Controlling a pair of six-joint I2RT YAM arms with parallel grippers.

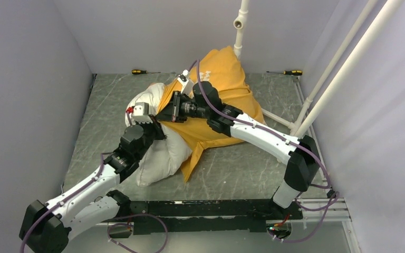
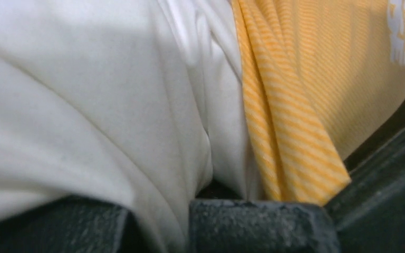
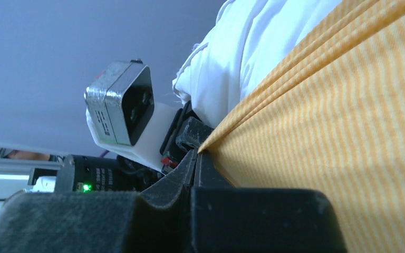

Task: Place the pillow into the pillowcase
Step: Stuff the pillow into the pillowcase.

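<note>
1. While my left gripper (image 2: 161, 224) pinches a fold of the pillow (image 2: 84, 105) between nearly closed jaws, the pillowcase (image 2: 295, 132) edge lies just to its right.
2. Beside it, my right gripper (image 3: 195, 158) is clamped tight on that edge.
3. Beyond both, the pillowcase is still largely empty; the pillow is bare, not yet in.

The pillow (image 1: 161, 153) lies on the table (image 1: 253, 168) to my left of centre, still outside the pillowcase (image 1: 227, 87), which lies behind and to its right, against the pole (image 1: 239, 31). My left gripper (image 1: 157, 125) and right gripper (image 1: 166, 112) meet at the case's mouth. Along the far edge lie the left screwdriver (image 1: 137, 71) and the right screwdriver (image 1: 293, 72).
</note>
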